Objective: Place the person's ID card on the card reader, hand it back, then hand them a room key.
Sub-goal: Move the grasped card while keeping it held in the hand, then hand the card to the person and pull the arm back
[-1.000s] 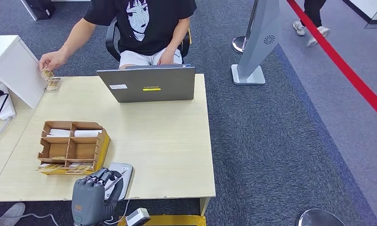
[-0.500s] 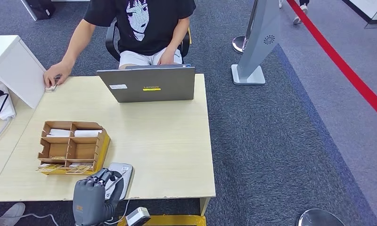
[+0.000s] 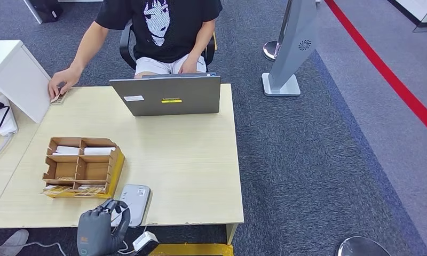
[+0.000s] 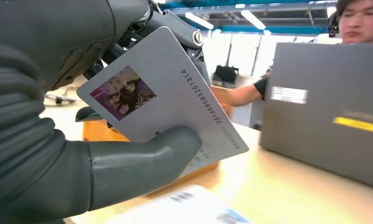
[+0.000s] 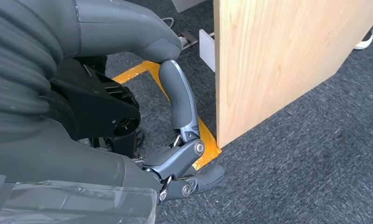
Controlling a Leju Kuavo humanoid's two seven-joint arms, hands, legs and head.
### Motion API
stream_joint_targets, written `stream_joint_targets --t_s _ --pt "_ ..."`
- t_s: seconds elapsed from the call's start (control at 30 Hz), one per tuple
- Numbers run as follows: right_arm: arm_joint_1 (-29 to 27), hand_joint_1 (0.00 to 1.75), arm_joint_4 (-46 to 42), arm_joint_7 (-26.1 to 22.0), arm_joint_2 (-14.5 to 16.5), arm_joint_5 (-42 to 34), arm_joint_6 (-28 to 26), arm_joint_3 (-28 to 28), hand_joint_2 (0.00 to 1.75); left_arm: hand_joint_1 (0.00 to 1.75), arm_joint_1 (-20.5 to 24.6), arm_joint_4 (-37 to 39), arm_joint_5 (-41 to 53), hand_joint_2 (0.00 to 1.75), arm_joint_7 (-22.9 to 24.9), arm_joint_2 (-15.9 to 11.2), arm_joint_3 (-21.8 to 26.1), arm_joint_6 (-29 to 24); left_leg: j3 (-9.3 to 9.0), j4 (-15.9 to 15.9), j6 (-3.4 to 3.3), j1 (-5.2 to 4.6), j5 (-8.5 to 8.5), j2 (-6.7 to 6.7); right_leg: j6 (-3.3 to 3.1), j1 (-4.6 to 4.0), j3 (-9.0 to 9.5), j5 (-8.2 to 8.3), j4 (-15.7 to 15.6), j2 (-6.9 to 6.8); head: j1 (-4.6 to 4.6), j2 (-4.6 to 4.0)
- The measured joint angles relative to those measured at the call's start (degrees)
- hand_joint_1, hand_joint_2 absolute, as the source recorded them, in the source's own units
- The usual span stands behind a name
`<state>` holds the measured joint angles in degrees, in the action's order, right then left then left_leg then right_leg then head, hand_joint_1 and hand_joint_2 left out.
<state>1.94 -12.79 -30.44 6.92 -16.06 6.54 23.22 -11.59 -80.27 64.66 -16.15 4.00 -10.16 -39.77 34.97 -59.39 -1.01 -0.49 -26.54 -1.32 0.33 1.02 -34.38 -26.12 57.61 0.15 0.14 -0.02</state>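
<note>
Where the desk (image 3: 190, 160) ends at its near edge, the left hand (image 3: 96, 232) is seen in the head view, just beside the reader (image 3: 132, 196) and near the tray (image 3: 115, 165); bare desktop lies between tray and laptop (image 3: 168, 96). In the left wrist view, the card (image 4: 175, 107) is pinched between thumb and fingers (image 4: 142, 158), tilted above the desk. In the right wrist view, the right hand (image 5: 175, 116) is curled on nothing beside the desk's side panel (image 5: 268, 56).

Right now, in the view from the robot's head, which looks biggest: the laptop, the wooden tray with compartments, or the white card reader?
Largest to smallest as they look:
1. laptop
2. wooden tray
3. card reader, partly hidden by the robot's left hand
</note>
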Motion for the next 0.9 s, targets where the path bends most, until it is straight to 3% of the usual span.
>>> stream_joint_targets --t_s 0.07,0.2,0.67,0.9 --pt "0.0 0.00 0.0 0.1 0.0 0.3 0.0 0.1 1.75 1.75 0.2 2.0 -0.2 1.75 -2.5 0.6 3.4 0.0 0.00 0.0 0.01 0.01 0.01 0.01 -0.01 -0.01 0.01 0.00 0.0 -0.02 -0.02 0.00" --pt "0.1 0.00 0.0 0.2 0.0 0.8 0.0 0.1 1.75 1.75 0.6 4.9 0.3 1.75 -3.1 2.0 7.0 0.0 0.00 0.0 0.02 0.01 0.01 0.02 -0.01 -0.01 0.03 -0.01 0.0 -0.04 -0.03 0.00" --pt "0.2 0.00 0.0 0.5 0.0 3.2 -0.2 0.5 1.75 1.75 4.0 13.3 3.7 1.75 -5.8 3.5 16.2 0.0 0.00 0.0 0.01 0.02 0.01 0.02 -0.01 -0.02 0.03 -0.01 0.0 -0.05 -0.02 0.00" --pt "0.7 0.00 -0.2 0.8 0.0 4.0 -0.3 0.7 1.75 1.75 5.7 15.8 5.6 1.75 -7.3 4.5 18.1 0.0 0.01 0.0 0.01 0.01 0.01 0.03 -0.01 -0.02 0.03 -0.01 0.0 -0.06 -0.03 0.00"
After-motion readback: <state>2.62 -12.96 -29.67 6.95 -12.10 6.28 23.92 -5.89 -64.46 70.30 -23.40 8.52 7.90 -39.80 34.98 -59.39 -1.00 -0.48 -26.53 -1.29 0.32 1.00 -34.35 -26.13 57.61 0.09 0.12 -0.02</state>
